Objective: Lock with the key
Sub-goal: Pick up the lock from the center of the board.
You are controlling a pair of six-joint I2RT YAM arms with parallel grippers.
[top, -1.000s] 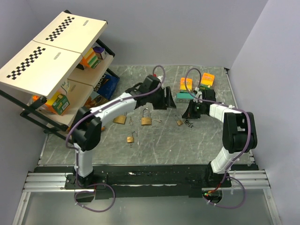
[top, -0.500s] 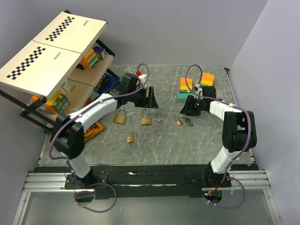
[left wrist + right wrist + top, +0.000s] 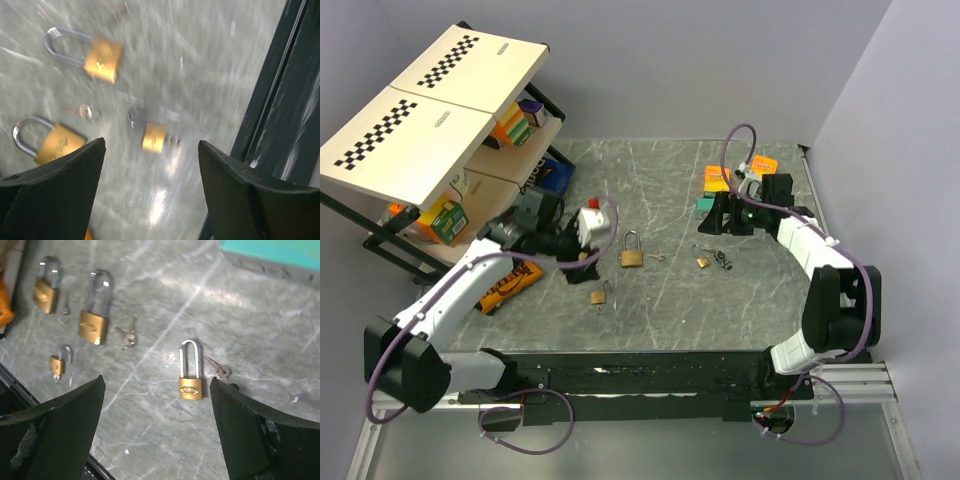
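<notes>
**Q:** What differs from the earlier frame?

**A:** The left arm (image 3: 460,285) has swung from the centre of the worktop (image 3: 650,190) to its left side. The left hand (image 3: 151,147) is now above the left group of padlocks. The right arm (image 3: 810,245) has risen. The right hand (image 3: 156,382) is now nearer the boxes (image 3: 762,167) and no longer directly over the key (image 3: 218,369).

**Q:** State of each hand?

**A:** Left hand: fingers wide apart, holding nothing, touching nothing. Right hand: fingers wide apart, holding nothing, clear of the worktop.

**Q:** Where is the key?

**A:** It lies flat on the worktop, just beside the rightmost padlock (image 3: 191,382), on that padlock's right in the wrist view. In the same view it lies just beyond the tip of the right hand's right finger, and neither finger touches it.

**Q:** Count of items, largest first?

**A:**
- **Shelf** (image 3: 430,110): one, at the left edge. The number of cartons on it cannot be told.
- **Boxes:** three behind the right hand, two orange and one teal.
- **Padlocks:** four, all brass and all lying flat. The large padlock (image 3: 95,322) is in the middle. One lies to the far left, one small one lies toward the near edge, and one is by the key.
- **Spare keys** (image 3: 127,335): two lots, one beside the large padlock and one beside the far-left padlock.
</notes>
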